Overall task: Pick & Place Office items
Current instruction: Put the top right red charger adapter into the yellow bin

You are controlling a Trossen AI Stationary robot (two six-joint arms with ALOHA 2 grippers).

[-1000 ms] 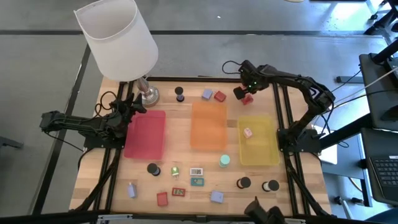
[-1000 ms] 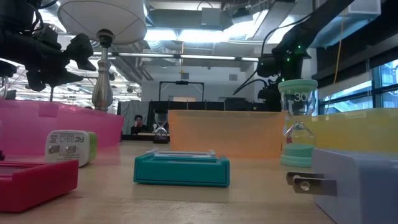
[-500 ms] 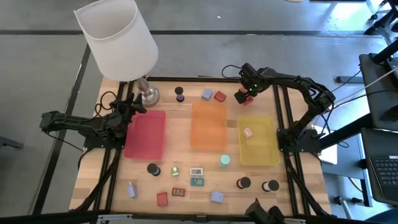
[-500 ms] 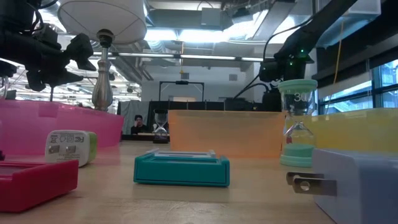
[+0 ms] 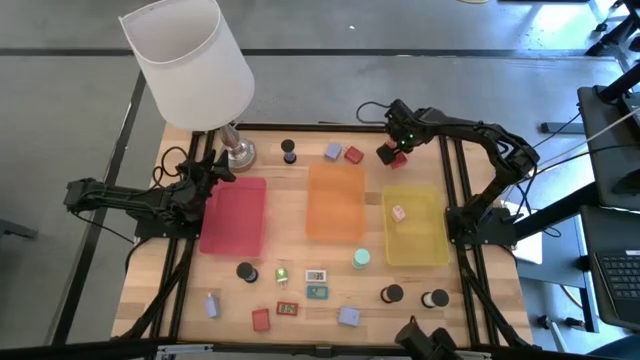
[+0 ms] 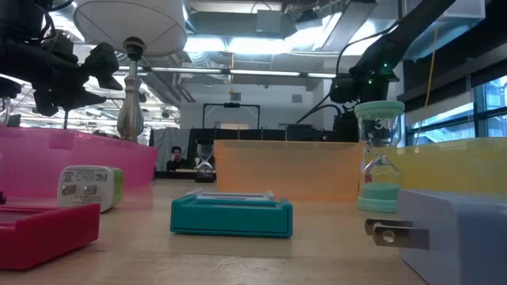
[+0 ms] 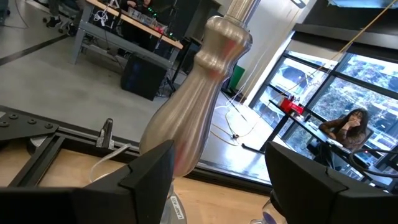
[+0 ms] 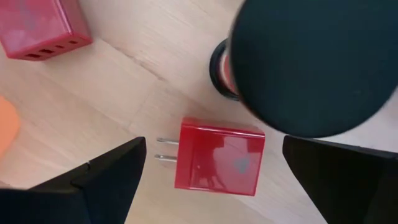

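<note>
My right gripper (image 5: 392, 152) hangs open at the table's far right. In the right wrist view it (image 8: 212, 152) stands over a red plug block (image 8: 217, 165), one finger on either side. A black hourglass stands just beside the block. A second red block (image 5: 353, 155) and a lavender block (image 5: 333, 152) lie to their left. Near the front edge lie black hourglasses (image 5: 392, 294), a teal hourglass (image 5: 360, 259), a lavender block (image 5: 348, 316) and small flat rectangles (image 5: 316, 276). My left gripper (image 5: 215, 170) waits open by the lamp base (image 5: 238, 153).
Pink (image 5: 233, 215), orange (image 5: 335, 203) and yellow (image 5: 414, 226) trays sit side by side mid-table; a small pink thing (image 5: 398, 213) lies in the yellow one. The lamp's white shade (image 5: 187, 60) overhangs the far left corner. A black hourglass (image 5: 288, 151) stands near the far edge.
My right gripper has shifted slightly over the red plug block and the black hourglass, staying open. The things on the table have kept their places.
</note>
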